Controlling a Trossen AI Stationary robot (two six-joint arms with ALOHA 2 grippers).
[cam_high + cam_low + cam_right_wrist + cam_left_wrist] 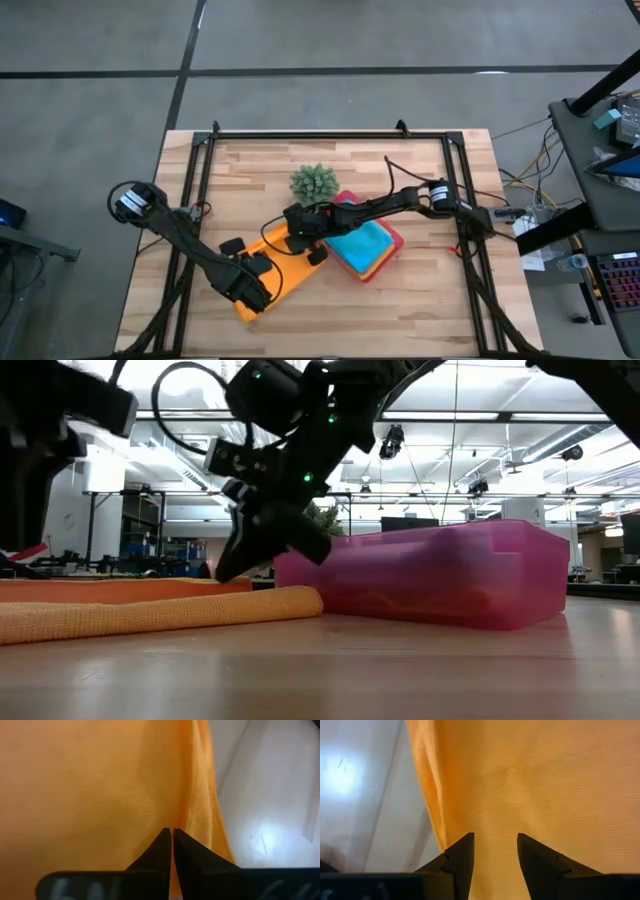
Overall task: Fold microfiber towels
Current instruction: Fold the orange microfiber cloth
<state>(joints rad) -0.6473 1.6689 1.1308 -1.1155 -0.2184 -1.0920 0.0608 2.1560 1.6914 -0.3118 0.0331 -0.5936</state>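
Note:
An orange microfiber towel point(281, 263) lies slantwise on the wooden table, left of a pink tray point(396, 240). In the low view the towel point(150, 610) shows as a long flat roll with a second layer behind it. My left gripper point(495, 836) hangs open over the towel's near left end point(258, 296), pointing down; I cannot tell whether it touches. My right gripper point(171, 831) is shut at the towel's far right end point(293, 240). A light blue towel point(358, 245) lies folded on the tray. My right gripper comes down at a slant from the table's right, its shut fingertips point(226, 572) at the orange towel's top surface point(150, 815), near its long folded edge point(200, 815). I cannot tell whether any cloth is caught between them. The towel lies flat on the table.
A small spiky green plant point(314, 182) stands just behind the tray and the right arm. A yellow cloth edge point(368, 270) shows under the blue towel on the tray point(450, 575). Bare wood lies at the table's near right and far left.

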